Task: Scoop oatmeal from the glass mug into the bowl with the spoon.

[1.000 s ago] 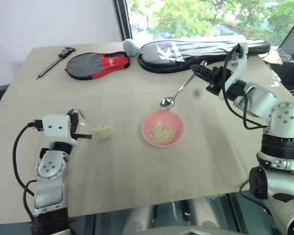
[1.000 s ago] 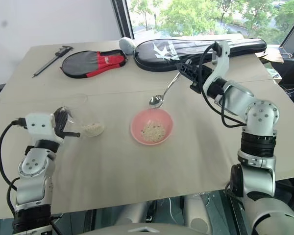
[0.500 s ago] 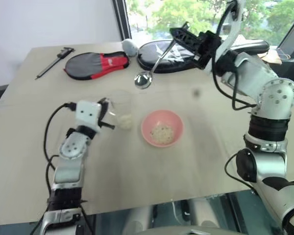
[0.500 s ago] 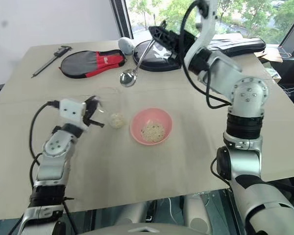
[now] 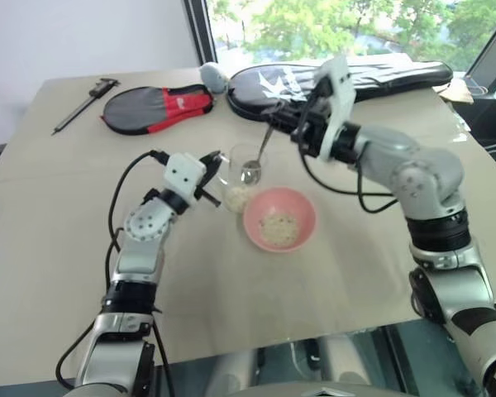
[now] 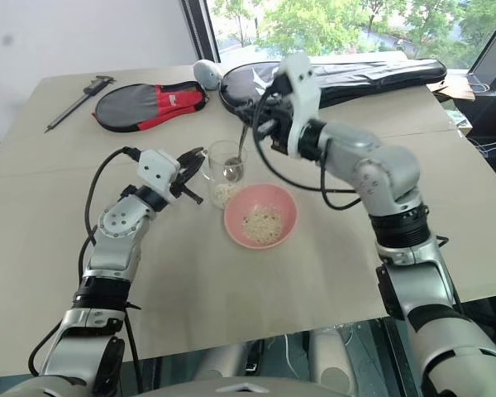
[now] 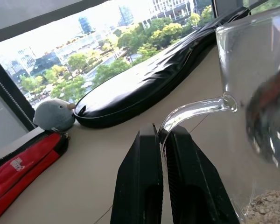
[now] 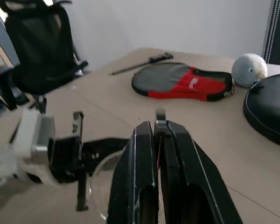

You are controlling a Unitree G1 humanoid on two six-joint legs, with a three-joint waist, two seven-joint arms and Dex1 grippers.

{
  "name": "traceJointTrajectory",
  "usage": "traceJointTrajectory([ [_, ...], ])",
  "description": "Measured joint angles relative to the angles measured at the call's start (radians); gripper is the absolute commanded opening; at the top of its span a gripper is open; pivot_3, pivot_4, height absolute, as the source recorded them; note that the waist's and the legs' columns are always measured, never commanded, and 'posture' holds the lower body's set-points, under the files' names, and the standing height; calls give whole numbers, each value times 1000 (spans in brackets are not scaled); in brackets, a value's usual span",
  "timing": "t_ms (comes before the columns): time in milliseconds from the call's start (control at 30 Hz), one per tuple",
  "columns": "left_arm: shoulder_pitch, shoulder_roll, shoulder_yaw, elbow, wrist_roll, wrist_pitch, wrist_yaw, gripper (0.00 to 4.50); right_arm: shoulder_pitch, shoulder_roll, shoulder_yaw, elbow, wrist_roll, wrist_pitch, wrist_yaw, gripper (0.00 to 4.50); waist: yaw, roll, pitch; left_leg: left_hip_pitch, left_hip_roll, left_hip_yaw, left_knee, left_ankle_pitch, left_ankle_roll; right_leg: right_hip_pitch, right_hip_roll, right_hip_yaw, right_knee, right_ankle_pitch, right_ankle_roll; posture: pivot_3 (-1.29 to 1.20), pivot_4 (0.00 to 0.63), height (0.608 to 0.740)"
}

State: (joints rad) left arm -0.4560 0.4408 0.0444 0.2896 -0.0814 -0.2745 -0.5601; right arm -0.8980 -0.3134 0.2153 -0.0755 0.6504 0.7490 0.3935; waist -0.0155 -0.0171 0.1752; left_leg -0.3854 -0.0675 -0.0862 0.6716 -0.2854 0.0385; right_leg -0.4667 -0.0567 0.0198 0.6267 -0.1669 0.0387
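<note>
Together, the two arms met over the middle of the beige tabletop [image 5: 66,248]. The left gripper [image 5: 214,164] had its jaws closed tight on the curved handle of the glass mug [image 5: 241,175], the two black fingers [image 7: 142,186] pinching the clear loop between them. The mug stood tipped slightly, just to the left of the pink bowl [image 5: 279,218] and a little farther away, with pale oatmeal [image 5: 236,198] heaped in its bottom.

From the right, the right gripper [image 5: 291,126] reached in above the mug, its jaws shut on the thin handle of the silver spoon [image 5: 256,161]. The spoon slanted down from the gripper and its oval end sat inside the mug, above the oats; whether it touched them could not be told. A second small heap of oatmeal [image 5: 278,229] lay in the middle of the bowl.

Along the far side of the tabletop lay a long black racket bag [image 5: 364,78] at the right, a smaller black and red racket cover [image 5: 157,107] to the left of it, and a small grey plush toy [image 5: 214,77] between the two. At the far left corner lay a dark caliper [image 5: 87,102]. An empty black office chair [image 8: 42,42] stood beyond the tabletop's left edge.
</note>
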Motion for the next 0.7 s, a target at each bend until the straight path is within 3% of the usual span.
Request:
traceJointTrajectory([
  [133,-26,0,-7,45,0,-31,-9,73,28,28,51,7,-112,-79,43,0,-1,0,0,0,0,0,0,0,0,0,0,0,0,0,0,0,150,740],
  [300,-39,0,-7,81,0,-60,-14,73,61,91,48,10,-130,-48,60,0,-1,0,0,0,0,0,0,0,-1,0,0,0,0,0,0,0,150,740],
  [467,-40,-4,-7,98,-1,-72,-13,73,84,182,-58,-11,-46,103,3,0,-1,0,0,0,0,-1,0,0,-1,0,0,0,0,0,0,0,150,740],
  [700,-40,-11,-7,106,0,-89,-4,73,29,199,-205,-1,19,231,-65,0,-1,0,0,0,0,-1,1,1,-1,0,1,0,1,1,-1,0,150,740],
])
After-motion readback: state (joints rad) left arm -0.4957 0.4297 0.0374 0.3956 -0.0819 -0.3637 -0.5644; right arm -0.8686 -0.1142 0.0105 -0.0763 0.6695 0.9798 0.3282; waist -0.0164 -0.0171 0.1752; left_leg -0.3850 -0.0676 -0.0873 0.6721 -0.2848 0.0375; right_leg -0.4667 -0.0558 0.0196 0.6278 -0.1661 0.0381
